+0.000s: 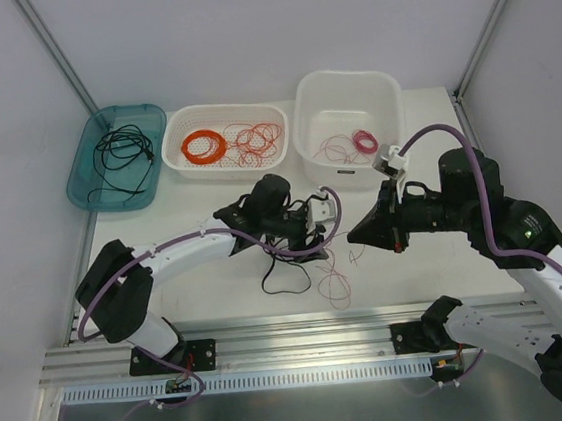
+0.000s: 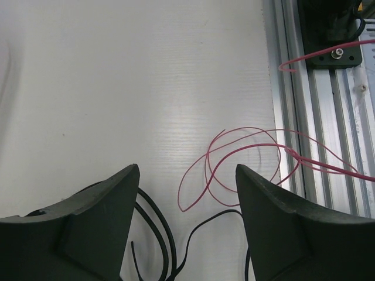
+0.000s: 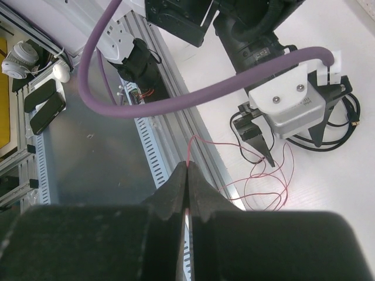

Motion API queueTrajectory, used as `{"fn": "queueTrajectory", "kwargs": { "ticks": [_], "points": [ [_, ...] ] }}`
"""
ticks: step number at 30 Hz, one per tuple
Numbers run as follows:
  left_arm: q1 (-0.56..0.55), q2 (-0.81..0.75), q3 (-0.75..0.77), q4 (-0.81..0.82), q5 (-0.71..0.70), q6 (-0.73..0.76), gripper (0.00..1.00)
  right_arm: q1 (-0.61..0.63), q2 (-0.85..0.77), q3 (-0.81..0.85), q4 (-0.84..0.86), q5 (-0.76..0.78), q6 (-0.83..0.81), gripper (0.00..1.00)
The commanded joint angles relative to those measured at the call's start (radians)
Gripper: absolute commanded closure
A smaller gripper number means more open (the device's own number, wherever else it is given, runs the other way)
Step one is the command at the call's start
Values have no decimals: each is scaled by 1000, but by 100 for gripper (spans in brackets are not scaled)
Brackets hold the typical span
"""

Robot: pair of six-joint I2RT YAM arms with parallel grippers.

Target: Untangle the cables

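Observation:
The cables lie loose on the white table: a black cable point(image 1: 291, 290) and a thin pinkish-red wire point(image 1: 334, 283) in open loops. My left gripper point(image 1: 315, 229) is open and hovers low over them. In the left wrist view the black cable point(image 2: 158, 228) runs between its jaws and the pinkish-red wire point(image 2: 208, 159) loops just ahead of the gripper point(image 2: 187, 170). My right gripper point(image 1: 359, 232) is shut on one end of the pinkish-red wire point(image 3: 255, 174). It holds that end pinched at its tips point(image 3: 187, 165), high above the middle of the table.
At the back stand a teal tray point(image 1: 84, 176) with a black cable, a white basket point(image 1: 220, 111) with an orange coil and loose orange-red wires, and a white tub point(image 1: 343, 83) with a small pink coil. An aluminium rail point(image 1: 305, 344) runs along the front.

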Motion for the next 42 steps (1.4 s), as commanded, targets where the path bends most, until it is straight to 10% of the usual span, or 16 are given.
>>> {"fn": "queueTrajectory", "kwargs": {
  "ticks": [1,5,12,21,32,42],
  "points": [
    [2,21,36,-4,118,6,34,-1,-14,47,37,-31,7,99],
    [2,38,30,-7,161,-18,45,1,-16,47,44,-30,9,99],
    [10,15,7,-7,137,-61,100,-1,-19,38,43,-5,5,99],
    [233,-170,-49,-9,8,-323,100,-1,-29,42,12,49,-17,99],
    [718,-492,-40,-222,-470,-489,100,-1,-48,48,-15,167,-48,99],
    [1139,-525,20,-295,-394,-733,100,-4,-82,39,-54,394,-47,99]
  ]
}}
